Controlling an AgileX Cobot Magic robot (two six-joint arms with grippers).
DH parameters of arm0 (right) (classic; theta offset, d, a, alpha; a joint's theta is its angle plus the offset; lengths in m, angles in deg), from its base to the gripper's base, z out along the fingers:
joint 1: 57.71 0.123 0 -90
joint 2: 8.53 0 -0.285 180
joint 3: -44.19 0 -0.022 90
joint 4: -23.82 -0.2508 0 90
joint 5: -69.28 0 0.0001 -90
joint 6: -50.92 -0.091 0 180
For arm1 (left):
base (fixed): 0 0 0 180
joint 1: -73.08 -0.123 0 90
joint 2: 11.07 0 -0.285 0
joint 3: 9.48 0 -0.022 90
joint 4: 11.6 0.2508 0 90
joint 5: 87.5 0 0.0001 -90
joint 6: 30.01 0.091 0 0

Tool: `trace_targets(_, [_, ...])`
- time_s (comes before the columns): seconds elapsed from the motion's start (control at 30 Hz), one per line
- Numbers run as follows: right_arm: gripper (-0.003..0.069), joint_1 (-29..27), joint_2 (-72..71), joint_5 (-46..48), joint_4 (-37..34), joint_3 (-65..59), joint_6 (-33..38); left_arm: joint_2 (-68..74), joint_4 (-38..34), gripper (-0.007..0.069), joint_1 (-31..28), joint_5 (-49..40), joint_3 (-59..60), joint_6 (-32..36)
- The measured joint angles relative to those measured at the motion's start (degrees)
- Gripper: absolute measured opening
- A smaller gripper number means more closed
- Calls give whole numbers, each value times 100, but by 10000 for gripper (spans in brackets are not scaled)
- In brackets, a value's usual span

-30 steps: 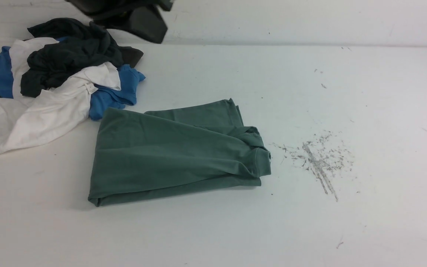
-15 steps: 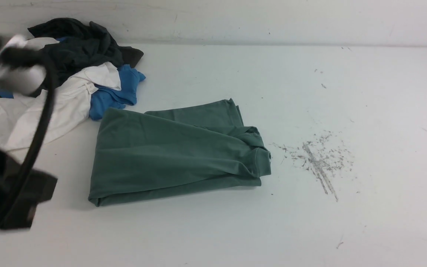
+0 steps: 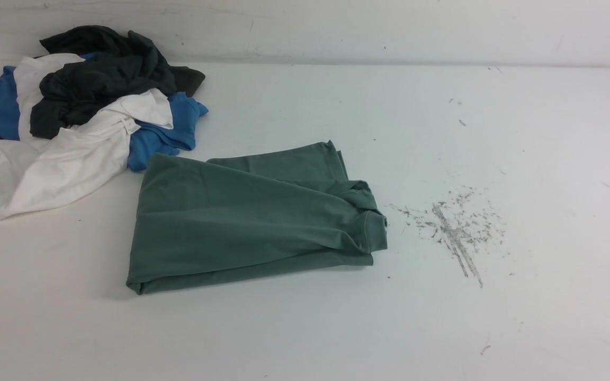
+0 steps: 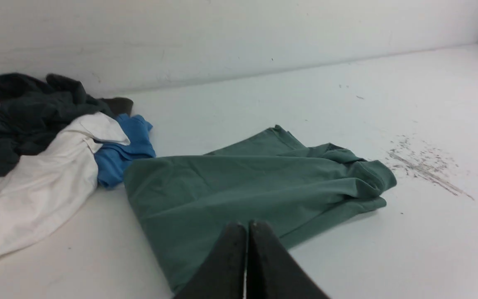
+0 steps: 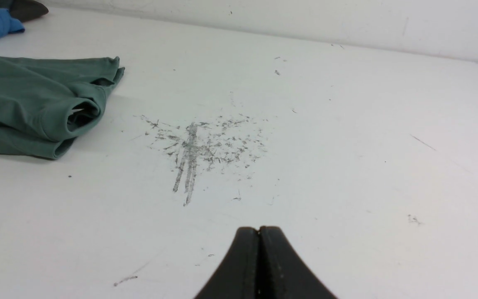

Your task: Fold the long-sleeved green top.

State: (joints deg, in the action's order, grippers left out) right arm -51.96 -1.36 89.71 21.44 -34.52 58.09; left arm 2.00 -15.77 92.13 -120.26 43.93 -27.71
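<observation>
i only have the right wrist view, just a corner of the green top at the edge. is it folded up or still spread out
Observer: The green long-sleeved top lies folded into a compact rectangle, collar end toward the scuff marks.
Operator: anything next to it i cant see
Observer: A pile of blue, white and dark clothes lies beside its far left corner; the blue piece reaches the green edge.
Operator: where is the left gripper, holding anything
Observer: The left gripper is shut with nothing in it, above the top's near edge in its own wrist view. The front view shows neither gripper.
</observation>
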Motion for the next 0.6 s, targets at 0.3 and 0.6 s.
trace_targets(0.3, [-15, 0, 0, 0, 0, 0, 0, -138, 39, -4, 0, -6, 590, 0])
trace_targets(0.6, [-15, 0, 0, 0, 0, 0, 0, -138, 39, -4, 0, 3, 819, -49])
